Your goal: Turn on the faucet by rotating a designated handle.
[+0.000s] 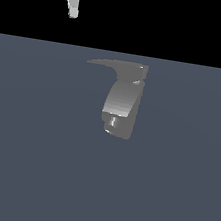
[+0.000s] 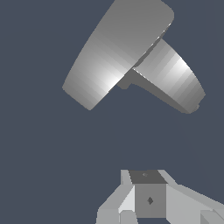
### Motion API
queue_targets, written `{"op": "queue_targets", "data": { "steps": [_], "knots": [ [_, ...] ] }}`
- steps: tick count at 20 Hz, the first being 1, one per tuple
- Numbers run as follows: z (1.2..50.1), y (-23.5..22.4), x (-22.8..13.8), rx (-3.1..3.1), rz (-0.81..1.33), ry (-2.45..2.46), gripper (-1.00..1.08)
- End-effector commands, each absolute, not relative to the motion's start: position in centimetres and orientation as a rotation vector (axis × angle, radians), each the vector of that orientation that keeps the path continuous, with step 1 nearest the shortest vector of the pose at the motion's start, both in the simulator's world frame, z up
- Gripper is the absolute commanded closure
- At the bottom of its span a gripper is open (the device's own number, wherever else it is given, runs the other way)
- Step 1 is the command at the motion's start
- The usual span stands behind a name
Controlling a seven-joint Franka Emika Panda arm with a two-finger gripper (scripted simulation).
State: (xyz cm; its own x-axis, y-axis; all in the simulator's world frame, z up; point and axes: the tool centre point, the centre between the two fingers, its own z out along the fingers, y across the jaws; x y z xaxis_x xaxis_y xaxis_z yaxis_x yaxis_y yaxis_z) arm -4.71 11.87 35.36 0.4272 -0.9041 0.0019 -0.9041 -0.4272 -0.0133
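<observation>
The faucet (image 1: pixel 121 104) is a small grey fixture standing on the dark floor at the middle of the exterior view, with its nozzle stub low at the front. Its handle (image 1: pixel 114 65) is a thin flat blade on top, tapering to a point toward the exterior view's left. My gripper (image 1: pixel 73 10) hangs high up, well off to the exterior view's left of the handle tip, touching nothing. Its fingers look closed together and empty. The wrist view shows the faucet (image 2: pixel 122 52) from above, ahead of my gripper (image 2: pixel 147 181), with bare floor between them.
A flat dark grey floor (image 1: pixel 33 161) surrounds the faucet on every side, and behind it the background is black. No other objects show.
</observation>
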Motion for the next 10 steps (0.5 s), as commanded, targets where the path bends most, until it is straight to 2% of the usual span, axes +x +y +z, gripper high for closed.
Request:
{"op": "queue_targets", "data": {
  "steps": [1, 10],
  "knots": [
    [34.6, 11.9, -3.4, -2.598, -0.013, 1.748, 1.08],
    [31.9, 11.1, 1.2, -2.411, -0.010, 2.003, 1.08]
  ]
}}
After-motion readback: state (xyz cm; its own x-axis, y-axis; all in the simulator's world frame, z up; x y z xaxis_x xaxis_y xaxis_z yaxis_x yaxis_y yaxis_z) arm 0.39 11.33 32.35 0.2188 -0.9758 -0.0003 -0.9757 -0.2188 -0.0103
